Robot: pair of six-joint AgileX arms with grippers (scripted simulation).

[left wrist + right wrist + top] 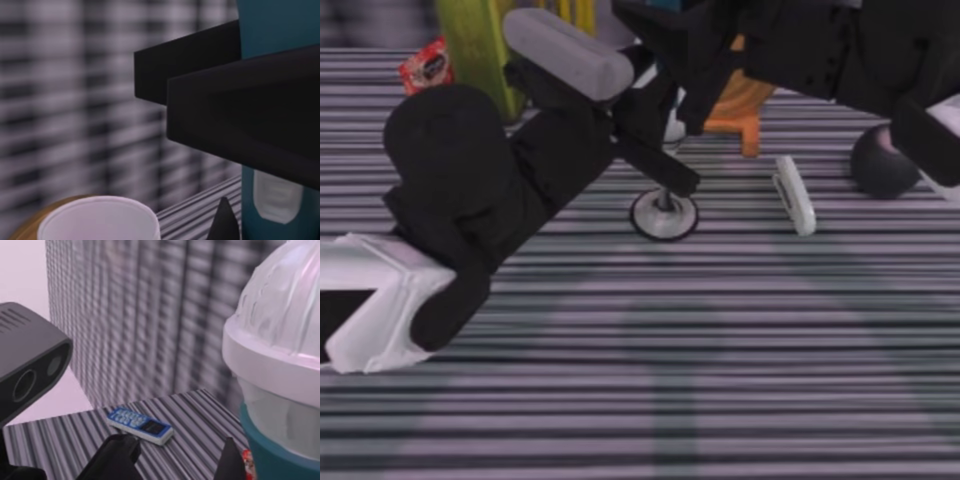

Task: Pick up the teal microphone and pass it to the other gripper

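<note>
The teal microphone [278,22] shows in the left wrist view as a teal handle with a white switch. Its rounded white head [280,325] fills the right wrist view, and only a white bit [674,128] shows in the top view, at the back centre. My left gripper [660,140] is shut on the handle, one fingertip [223,220] right beside it. My right gripper [688,108] is open. Its black fingers [230,120] reach across the handle, one in front and one behind. Its fingertip [230,462] stands a little apart from the teal.
A flat white bar-shaped device [794,195] lies right of centre. A dark ball [880,162] and an orange stand [740,108] are nearby. A white cup [665,215] stands below the grippers. A green bottle [480,45] and red can [425,65] are back left, and a blue phone [141,426] lies on the table.
</note>
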